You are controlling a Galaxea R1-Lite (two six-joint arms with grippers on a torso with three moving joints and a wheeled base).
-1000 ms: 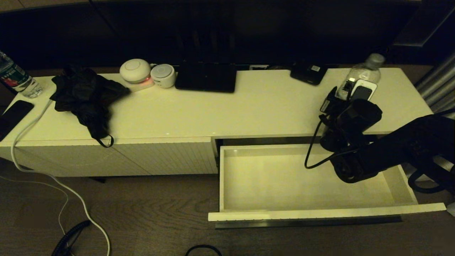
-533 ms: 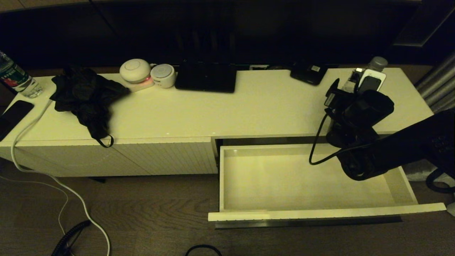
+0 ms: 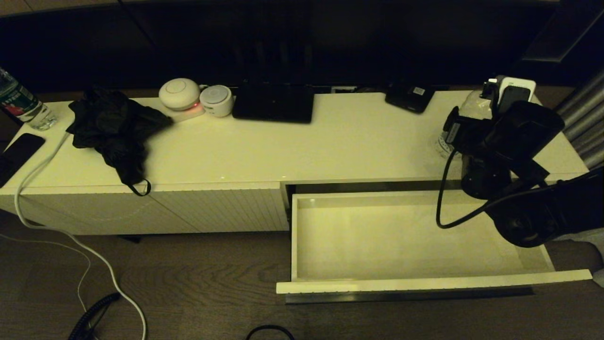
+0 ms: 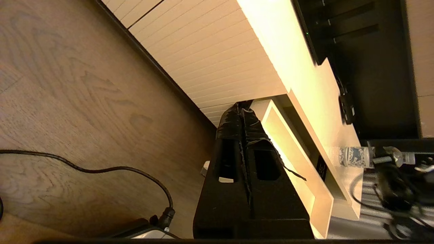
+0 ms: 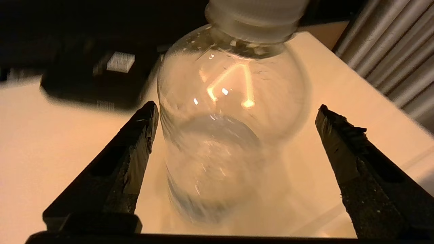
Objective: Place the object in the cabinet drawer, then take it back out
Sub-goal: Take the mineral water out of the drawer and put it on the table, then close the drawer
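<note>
item: water bottle [image 5: 223,135]. small, clear, grey screw cap. stands upright on the cabinet top [image 3: 306,146] at the far right of the head frame, mostly hidden there behind my right arm; only a sliver of clear body shows at my wrist's left. in the left wrist frame it appears at the right edge, blue-and-white label visible.

item: my right gripper [image 5: 234,162]. at the upper right of the head frame, over the cabinet top. fingers [image 5: 132,159] spread wide, one on each side of the bottle; the left-of-frame finger is just beside the bottle wall, the right-of-frame finger stands clear of it. i hold nothing.

item: cabinet drawer [image 3: 424,285]. pulled out, lower right of the head frame, ribbed cream front toward the bottom edge, pale interior bare. my right arm reaches across above its right end.

item: my left gripper [image 4: 244,117]. low beside the cabinet, seen only in the left wrist frame at centre-bottom; fingers pressed together, gripping nothing.

other stock on the cabinet top, head frame: black cloth bundle [image 3: 115,130] at left; two round white devices [image 3: 196,97] upper left of centre; flat black slab [image 3: 273,103] at upper centre; small black device [image 3: 409,97] right of it. second bottle [image 3: 21,104] with dark label at the far left edge. white cable [image 3: 71,241] trails to the floor at lower left.
</note>
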